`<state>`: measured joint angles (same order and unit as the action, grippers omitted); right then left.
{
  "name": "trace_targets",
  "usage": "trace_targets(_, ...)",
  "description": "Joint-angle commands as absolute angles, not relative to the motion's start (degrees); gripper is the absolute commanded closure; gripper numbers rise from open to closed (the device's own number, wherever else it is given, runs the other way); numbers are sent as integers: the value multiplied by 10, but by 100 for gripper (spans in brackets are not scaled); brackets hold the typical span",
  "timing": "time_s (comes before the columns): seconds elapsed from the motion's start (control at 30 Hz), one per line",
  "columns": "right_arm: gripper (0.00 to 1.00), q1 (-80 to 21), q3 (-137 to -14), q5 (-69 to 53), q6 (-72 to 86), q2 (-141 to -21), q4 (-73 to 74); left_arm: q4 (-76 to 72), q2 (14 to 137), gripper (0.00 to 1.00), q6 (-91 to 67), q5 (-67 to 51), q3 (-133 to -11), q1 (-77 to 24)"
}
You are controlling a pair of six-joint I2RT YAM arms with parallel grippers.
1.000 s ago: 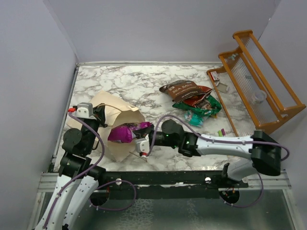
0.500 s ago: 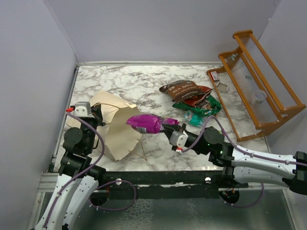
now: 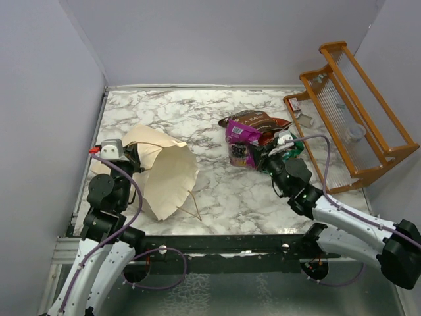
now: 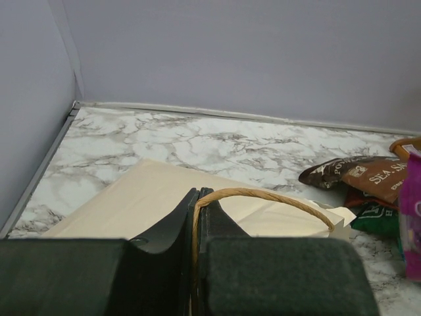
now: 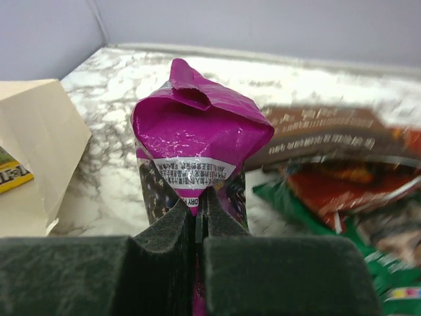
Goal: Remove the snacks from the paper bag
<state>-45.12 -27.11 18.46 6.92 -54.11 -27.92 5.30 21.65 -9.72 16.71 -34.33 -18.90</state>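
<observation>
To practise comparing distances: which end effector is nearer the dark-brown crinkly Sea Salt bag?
Right. The right end effector, shut on the purple packet, hangs beside the dark-brown bag; the left end effector is far off, pinching the beige kraft paper bag's cord handle.

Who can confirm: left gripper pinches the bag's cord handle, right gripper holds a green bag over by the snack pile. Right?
Not quite. The right gripper is shut on the purple packet, not a green bag; the right wrist view shows this plainly. The rest holds: the left gripper pinches the cord handle of the paper bag, and the packet is by the snack pile.
</observation>
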Motion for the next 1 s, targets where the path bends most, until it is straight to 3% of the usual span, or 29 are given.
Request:
trace_targets(0.0, 99, -421, -261, 117, 307, -557, -254, 55, 210, 100, -109, 187, -350, -190)
trace_targets(0.1, 99, -405, -244, 108, 361, -560, -221, 41, 208, 100, -102, 163, -348, -190)
trace_targets(0.33, 99, -369, -203, 174, 399, -545, -135, -52, 134, 100, -46, -43, -295, -190)
trace_targets(0.4, 87, -367, -200, 208, 396, -534, -113, -64, 105, 100, -52, -61, -278, -190)
trace_targets(0.5, 53, -367, -202, 215, 360, -518, -116, -46, 66, 100, -54, -53, -264, -190)
trace_targets(0.57, 40, -367, -202, 186, 315, -511, -145, -29, 42, 100, -53, -41, -258, -190)
trace_targets(0.8, 16, -366, -220, 24, 86, -511, -281, 18, 40, 100, -46, -1, -280, -190)
trace_targets(0.97, 11, -369, -282, -139, -20, -548, -306, 4, 62, 100, -48, -1, -290, -190)
